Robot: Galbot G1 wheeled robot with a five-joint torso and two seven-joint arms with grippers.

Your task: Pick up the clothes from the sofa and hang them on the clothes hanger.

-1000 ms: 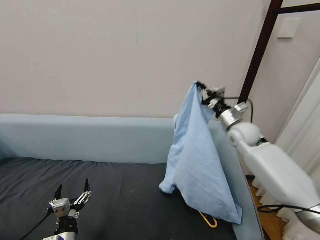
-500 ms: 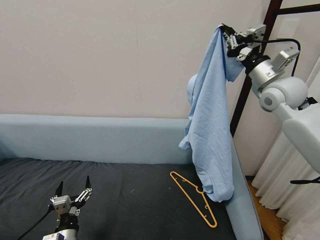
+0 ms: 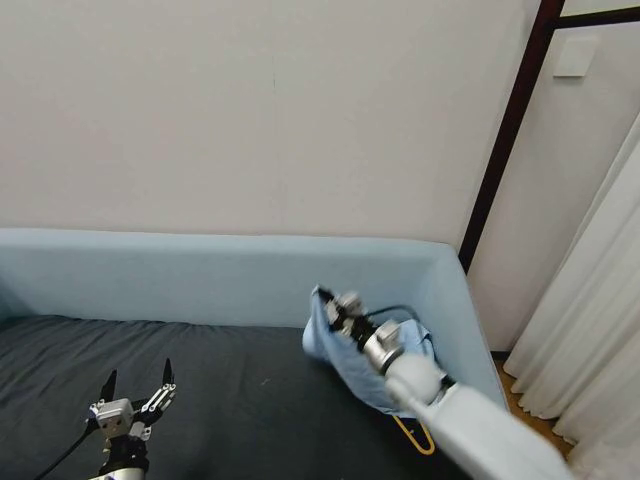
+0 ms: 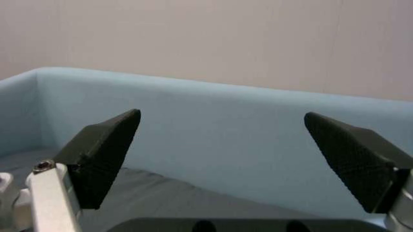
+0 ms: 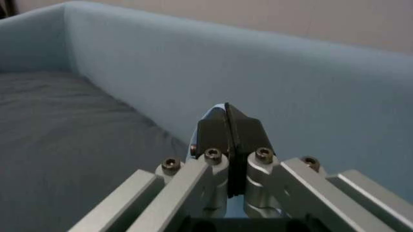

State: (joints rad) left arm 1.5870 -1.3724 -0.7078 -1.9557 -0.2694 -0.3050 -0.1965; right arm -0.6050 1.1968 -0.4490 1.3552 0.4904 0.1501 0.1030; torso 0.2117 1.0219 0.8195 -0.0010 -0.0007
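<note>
A light blue garment (image 3: 330, 355) lies bunched at the right end of the sofa's dark seat (image 3: 230, 390), against the pale blue armrest. My right gripper (image 3: 325, 298) is low over the seat, shut on the garment's upper edge; in the right wrist view the fingers (image 5: 226, 128) are pressed together with a sliver of pale cloth at their tips. An orange hanger (image 3: 418, 436) peeks out from under the garment on the seat. My left gripper (image 3: 137, 375) hovers open over the seat's near left, and in its own view the gripper (image 4: 221, 116) faces the backrest with nothing between its fingers.
The pale blue backrest (image 3: 200, 275) runs along the wall. A dark rack post (image 3: 510, 130) rises behind the sofa's right corner, with a crossbar at the top. White curtains (image 3: 590, 330) hang at the far right.
My right arm has dropped from high beside the rack post down to the sofa seat. The garment, which hung full length, is now bunched on the seat and covers most of the hanger.
</note>
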